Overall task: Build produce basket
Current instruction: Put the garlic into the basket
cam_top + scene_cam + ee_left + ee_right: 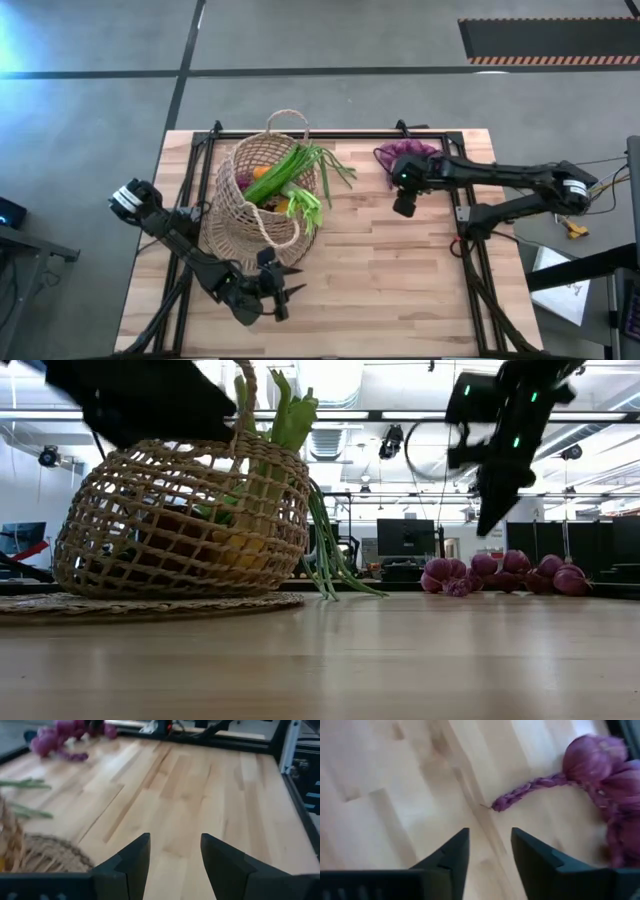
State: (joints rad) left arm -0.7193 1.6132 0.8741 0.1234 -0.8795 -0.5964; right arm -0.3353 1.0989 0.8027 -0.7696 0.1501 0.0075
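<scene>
The tan wicker basket (258, 195) stands upright on the table's left half, its mouth facing up, holding a leek (285, 172), orange peppers (262, 172) and leafy greens (308, 205) that hang over the rim. In the low view the basket (185, 520) rests on a woven mat. A purple string of onions (405, 155) lies at the far edge; its braided tail (527, 790) shows in the right wrist view. My right gripper (490, 842) hovers open above the table just near of the onions. My left gripper (174, 850) is open near the table's near edge, beside the basket.
A black metal frame (470, 215) runs along the table's sides and far edge. Bare wood (400, 270) spreads across the table's middle and near right. The woven mat (50, 852) under the basket reaches toward my left gripper.
</scene>
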